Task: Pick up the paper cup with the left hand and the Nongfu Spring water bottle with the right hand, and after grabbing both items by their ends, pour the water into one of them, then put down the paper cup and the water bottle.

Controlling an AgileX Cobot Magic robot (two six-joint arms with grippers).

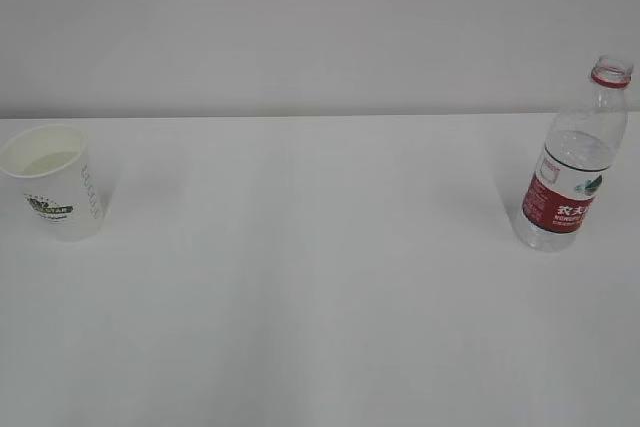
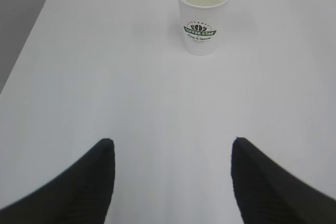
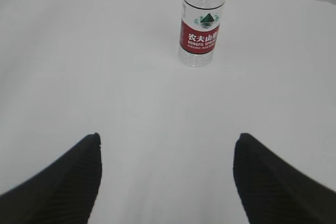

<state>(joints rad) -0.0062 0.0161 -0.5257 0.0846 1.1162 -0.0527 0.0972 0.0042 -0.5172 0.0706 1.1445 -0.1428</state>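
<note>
Paper cup [image 1: 52, 180], holding water [image 2: 203, 0]: upright, far left of your table [image 1: 320, 297]. Nongfu Spring water bottle [image 1: 573, 162], uncapped: upright, far right. Your left hand [image 2: 173, 148] and right hand [image 3: 167, 142]: jaws spread, empty, well short of each item.

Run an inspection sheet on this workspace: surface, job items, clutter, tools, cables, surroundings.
Surface: white table, bare between the two items, no spill seen.
Paper cup: upright at the left side, open top, some pale liquid inside, green logo facing the left wrist camera.
Water bottle: upright at the right side, no cap, red label, clear body; fill level hard to tell.
Clutter: nothing seen.
Left tool: open, empty, facing the cup from a distance.
Right tool: open, empty, facing the bottle from a distance.
Cables: nothing seen.
Surroundings: plain pale wall behind the table.
</note>
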